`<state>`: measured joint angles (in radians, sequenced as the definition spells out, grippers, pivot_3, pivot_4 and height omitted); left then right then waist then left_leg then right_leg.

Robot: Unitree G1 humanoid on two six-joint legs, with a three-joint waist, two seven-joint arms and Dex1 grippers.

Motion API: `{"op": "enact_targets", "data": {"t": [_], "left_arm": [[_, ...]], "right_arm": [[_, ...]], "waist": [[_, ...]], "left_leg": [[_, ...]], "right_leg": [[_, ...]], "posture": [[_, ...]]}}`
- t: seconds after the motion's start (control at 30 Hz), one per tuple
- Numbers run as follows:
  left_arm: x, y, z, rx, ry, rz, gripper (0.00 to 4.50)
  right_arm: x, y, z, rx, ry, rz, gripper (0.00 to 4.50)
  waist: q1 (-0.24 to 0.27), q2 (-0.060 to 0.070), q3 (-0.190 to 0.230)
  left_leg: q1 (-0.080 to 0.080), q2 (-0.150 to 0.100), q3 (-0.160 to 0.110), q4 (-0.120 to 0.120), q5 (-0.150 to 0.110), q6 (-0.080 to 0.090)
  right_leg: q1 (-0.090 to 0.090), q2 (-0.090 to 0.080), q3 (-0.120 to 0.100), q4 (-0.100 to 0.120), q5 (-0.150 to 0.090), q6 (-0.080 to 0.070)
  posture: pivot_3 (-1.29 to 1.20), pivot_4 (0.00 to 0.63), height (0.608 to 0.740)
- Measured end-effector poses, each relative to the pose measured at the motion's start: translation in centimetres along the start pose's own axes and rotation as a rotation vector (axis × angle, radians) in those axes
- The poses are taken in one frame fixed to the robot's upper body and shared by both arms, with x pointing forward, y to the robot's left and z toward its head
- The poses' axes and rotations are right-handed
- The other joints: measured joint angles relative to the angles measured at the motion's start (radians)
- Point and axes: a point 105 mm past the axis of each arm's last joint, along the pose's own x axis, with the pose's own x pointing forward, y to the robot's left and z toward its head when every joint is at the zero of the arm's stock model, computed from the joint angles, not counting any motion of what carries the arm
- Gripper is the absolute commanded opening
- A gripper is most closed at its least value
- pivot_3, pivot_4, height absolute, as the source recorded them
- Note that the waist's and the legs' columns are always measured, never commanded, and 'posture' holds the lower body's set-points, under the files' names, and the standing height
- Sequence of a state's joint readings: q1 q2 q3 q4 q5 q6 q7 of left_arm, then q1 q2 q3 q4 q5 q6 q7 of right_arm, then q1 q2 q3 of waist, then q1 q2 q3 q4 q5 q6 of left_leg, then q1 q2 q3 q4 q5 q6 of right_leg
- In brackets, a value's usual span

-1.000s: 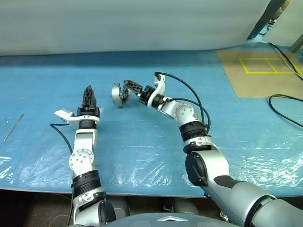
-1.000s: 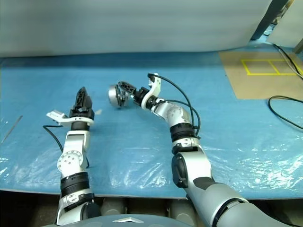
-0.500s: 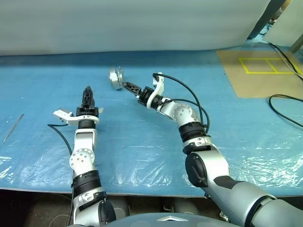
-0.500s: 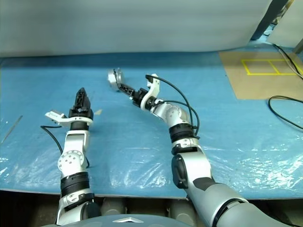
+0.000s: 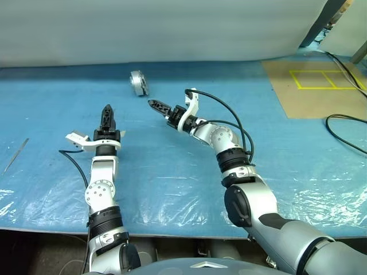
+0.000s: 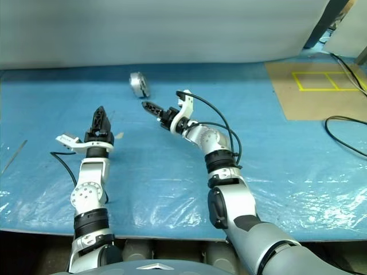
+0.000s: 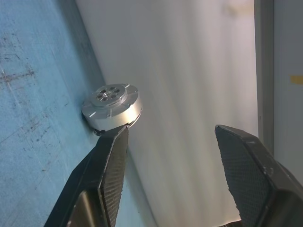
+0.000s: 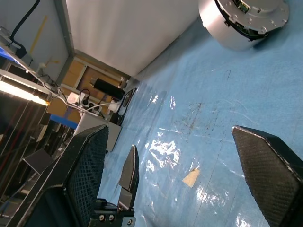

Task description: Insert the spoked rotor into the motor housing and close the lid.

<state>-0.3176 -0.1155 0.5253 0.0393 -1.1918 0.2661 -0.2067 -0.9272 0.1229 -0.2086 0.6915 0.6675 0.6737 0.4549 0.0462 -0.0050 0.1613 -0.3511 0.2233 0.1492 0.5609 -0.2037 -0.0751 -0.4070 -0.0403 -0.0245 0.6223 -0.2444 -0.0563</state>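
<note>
The motor housing (image 5: 138,83), a round silver-grey cup, rests on the blue sheet near the back wall, apart from both grippers. A ribbed part with small green marks sits against it in the right wrist view, which looks like the lid (image 8: 258,12). The spoked rotor is hidden. My right gripper (image 5: 153,105) points toward the housing (image 8: 227,28) from a short way off, jaws wide open and empty. To the left, my left gripper (image 5: 107,110) stands open and empty, and the housing (image 7: 112,105) shows far beyond its fingers.
A brown board (image 5: 315,86) with yellow tape lines lies at the back right, with a black cable (image 5: 344,134) in front of it. A thin metal strip (image 5: 14,154) lies at the far left. A small tan scrap (image 6: 118,136) sits beside the left gripper. A white curtain bounds the back.
The housing was at my right gripper's fingertips a second ago. It has travelled away toward the back wall and now lies free. Neither arm has moved noticeably.
</note>
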Motion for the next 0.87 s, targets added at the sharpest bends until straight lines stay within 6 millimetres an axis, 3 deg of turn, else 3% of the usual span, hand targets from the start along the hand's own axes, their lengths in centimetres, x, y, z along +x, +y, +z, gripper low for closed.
{"op": "enact_targets", "data": {"t": [0.87], "left_arm": [[-0.03, 0.07, -0.34, -0.005, 0.011, 0.015, 3.02]], "right_arm": [[0.03, 0.01, -0.06, -0.003, 0.002, 0.0, 4.35]], "waist": [[0.0, 0.0, 0.0]], "left_leg": [[0.0, 0.0, 0.0, 0.0, 0.0, 0.0]], "right_leg": [[0.0, 0.0, 0.0, 0.0, 0.0, 0.0]], "posture": [[0.0, 0.15, 0.74]]}}
